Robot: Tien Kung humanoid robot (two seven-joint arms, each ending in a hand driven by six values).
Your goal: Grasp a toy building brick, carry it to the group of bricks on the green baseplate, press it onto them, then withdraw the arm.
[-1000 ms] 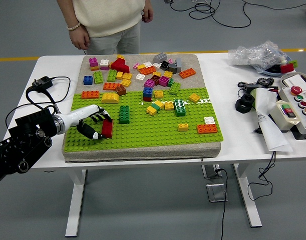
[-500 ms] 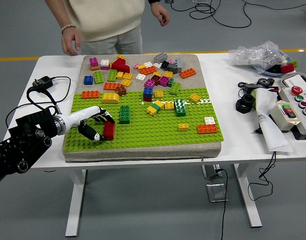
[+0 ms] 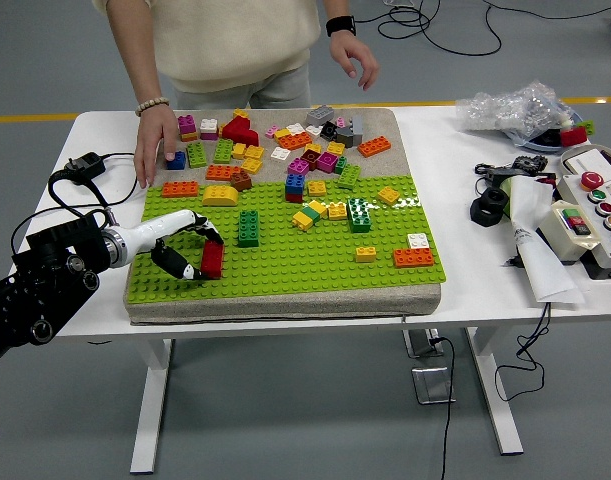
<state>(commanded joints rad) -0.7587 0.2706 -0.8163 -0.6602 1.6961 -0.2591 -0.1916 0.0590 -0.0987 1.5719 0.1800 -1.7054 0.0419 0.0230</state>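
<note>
The left robot hand (image 3: 190, 250) clamps a red rectangular plastic brick (image 3: 213, 259) over the green studded baseplate (image 3: 285, 262); a person's hand (image 3: 155, 143) touches a blue brick (image 3: 175, 160).

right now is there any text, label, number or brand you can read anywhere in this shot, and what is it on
No readable text anywhere in this view.
Control box at the table's right edge: coloured buttons, and any lettering is too small to read.
White paper beside it: no print visible.
Bricks, such as the red brick held in the left hand: no lettering shows.
Person's wrist device: too small to read.
</note>
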